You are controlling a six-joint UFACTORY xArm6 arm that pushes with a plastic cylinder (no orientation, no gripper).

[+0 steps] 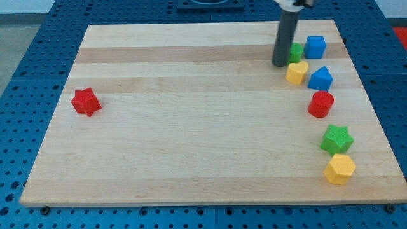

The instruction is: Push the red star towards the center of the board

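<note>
My tip (280, 63) sits near the board's (191, 146) top right, touching nothing I can confirm and holding nothing, being a bare rod. A small green block (297, 52) lies just beside it at 3 o'clock, a yellow heart (297, 73) at 4 o'clock. The red star (85, 102) lies far off at 8 o'clock, alone by the view's left edge. Beyond are a blue cube (315, 46), a blue triangular block (320, 79), a red cylinder (321, 104), a green star (336, 138) and a yellow hexagon (339, 169).
</note>
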